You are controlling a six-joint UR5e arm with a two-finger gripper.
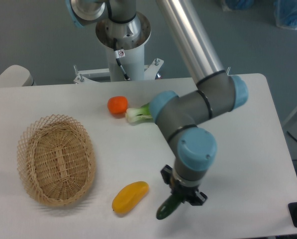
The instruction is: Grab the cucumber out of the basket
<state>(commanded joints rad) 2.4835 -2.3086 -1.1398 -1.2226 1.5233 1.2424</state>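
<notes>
White counter [247, 129] fills most of your view, and on it the biggest item is the basket [56, 159], tan wicker, sitting at the left with nothing visible inside it. Larger still, the arm reaches down from the top of the picture and bends at its blue-capped joints toward the near edge of the counter.

Smaller things come after that: a yellow fruit [130, 196] lies just right of the basket, a bok choy [137, 114] pokes out from behind the arm's elbow, and a small orange-red fruit [118, 104] sits just beside it on the left.

Your claw [180, 195] points downward at the front of the counter, its fingers pinching the upper end of the cucumber [168, 207]. The cucumber hangs tilted from the grip, dark green, its lower tip near the counter (whether it touches the surface or hangs just above it, you cannot tell from this angle). It is well apart from the basket, with the yellow fruit between them.

By my reading, the pick is essentially done: the cucumber is out of the basket and in the grip. What is left, at most, is to hold it securely.

No brand or writing is readable; a small tag on the robot's base is too small to make out.
</notes>
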